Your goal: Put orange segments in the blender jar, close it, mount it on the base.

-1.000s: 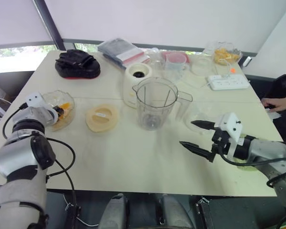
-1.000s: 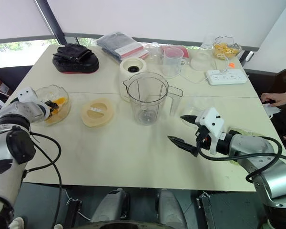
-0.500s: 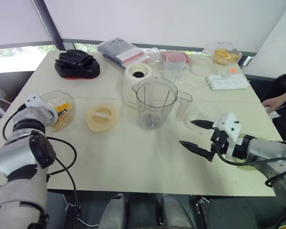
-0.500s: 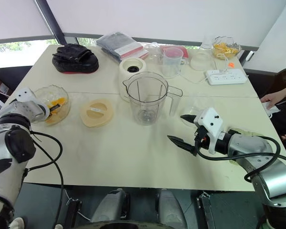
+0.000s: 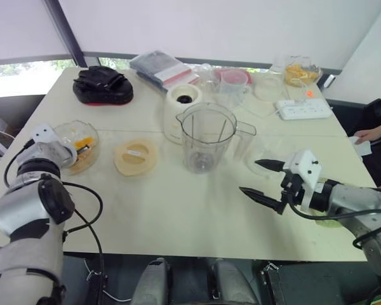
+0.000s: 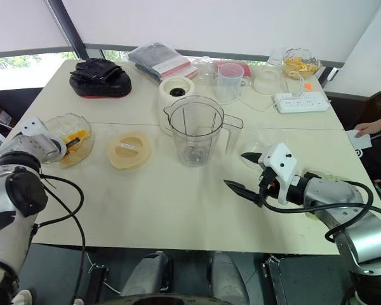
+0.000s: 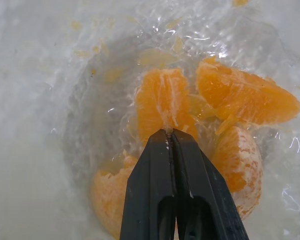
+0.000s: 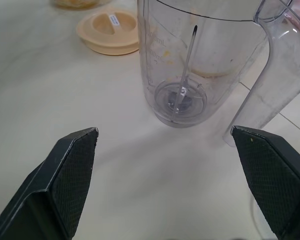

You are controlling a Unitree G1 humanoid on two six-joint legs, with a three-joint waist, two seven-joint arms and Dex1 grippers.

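The bench (image 5: 178, 210) is pale cream, crossed by one thin seam line. On it the blender jar (image 5: 207, 136) is clear, with a grey metal blade at its bottom. Just behind the jar, the base (image 5: 181, 105) is cream-white with a dark round socket. Beside the jar lies a pale yellow lid (image 5: 135, 157). The orange segments (image 7: 165, 107) are bright glossy orange with whitish pith streaks, in a clear bowl (image 5: 82, 143). Both pincers have black fingers (image 8: 72, 175). Left of the base, a black bag (image 5: 103, 86) shows a red edge.
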